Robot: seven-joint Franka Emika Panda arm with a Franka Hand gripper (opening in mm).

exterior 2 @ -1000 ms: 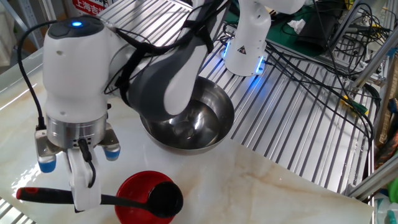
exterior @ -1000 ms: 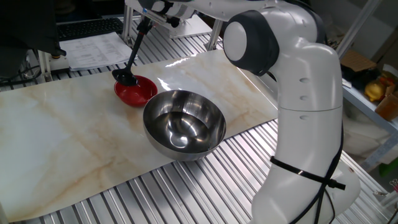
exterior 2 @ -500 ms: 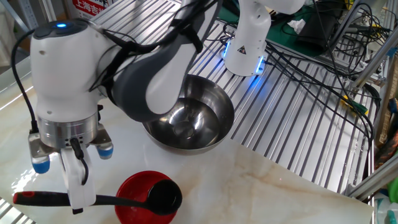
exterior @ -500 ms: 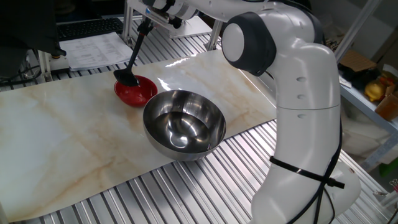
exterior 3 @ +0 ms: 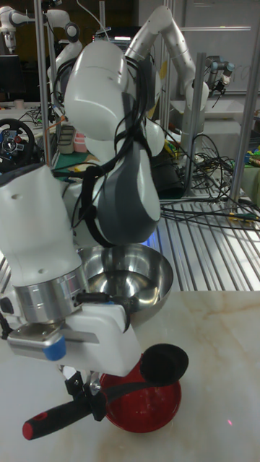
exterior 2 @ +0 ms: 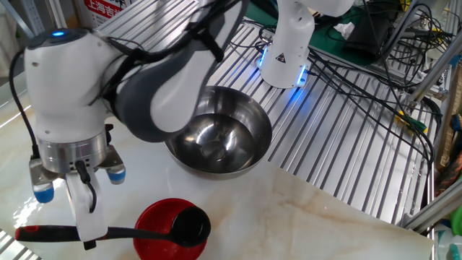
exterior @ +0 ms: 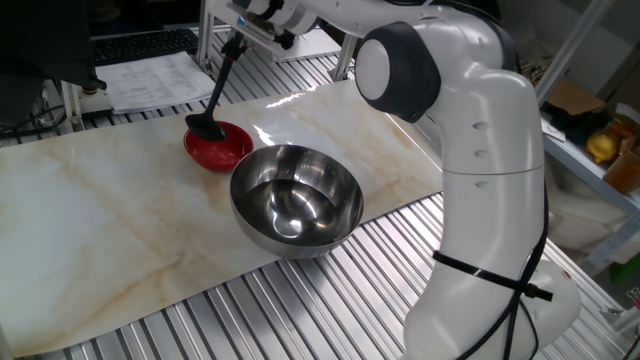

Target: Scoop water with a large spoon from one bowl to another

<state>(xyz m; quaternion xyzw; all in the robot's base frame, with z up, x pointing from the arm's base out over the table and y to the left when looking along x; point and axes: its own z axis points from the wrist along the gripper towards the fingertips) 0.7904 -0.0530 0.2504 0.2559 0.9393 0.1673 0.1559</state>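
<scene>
On the marble table [exterior: 120,230] sits a small red bowl [exterior: 222,150], with a big shiny steel bowl [exterior: 296,200] close beside it. Over the red bowl, the round scoop of the black ladle [exterior 2: 137,232] hangs at the rim; it is hard to tell if it touches. Its long thin handle runs out past the bowl's edge to a red tip. The white robot arm's gripper [exterior 2: 81,229] is closed tight on the ladle handle, around the middle. The steel bowl stands apart from the ladle, and its inside shines like a mirror. Any water in the bowls is too clear to make out
</scene>
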